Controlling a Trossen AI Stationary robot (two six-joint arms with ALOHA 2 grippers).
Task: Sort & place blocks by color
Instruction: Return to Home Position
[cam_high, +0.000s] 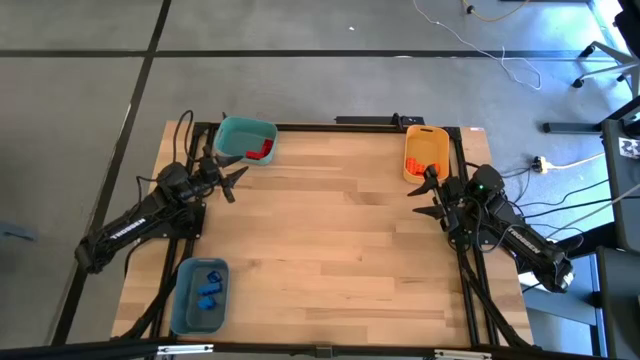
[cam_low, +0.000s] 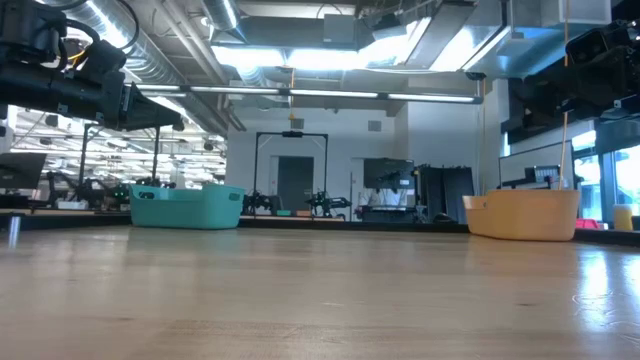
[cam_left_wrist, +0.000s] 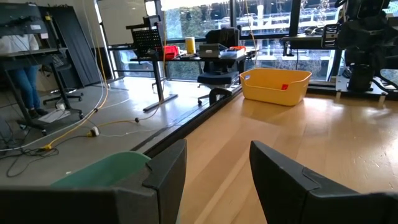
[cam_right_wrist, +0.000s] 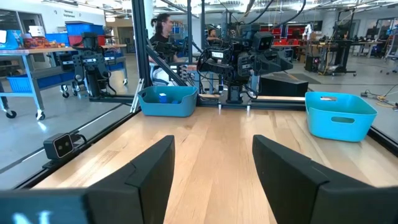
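A wooden table is seen from above. The left gripper hangs over the table's left side beside the teal bin, its fingers spread apart and holding nothing. The right gripper hangs at the right side beside the yellow-orange bin, likewise spread and empty. The teal bin at the far left corner holds red blocks. The yellow-orange bin at the far right holds orange blocks. A grey-blue bin at the near left holds blue blocks.

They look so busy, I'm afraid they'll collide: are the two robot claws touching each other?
Apart. The high view shows the left gripper and the right gripper at opposite sides, with bare table between them.
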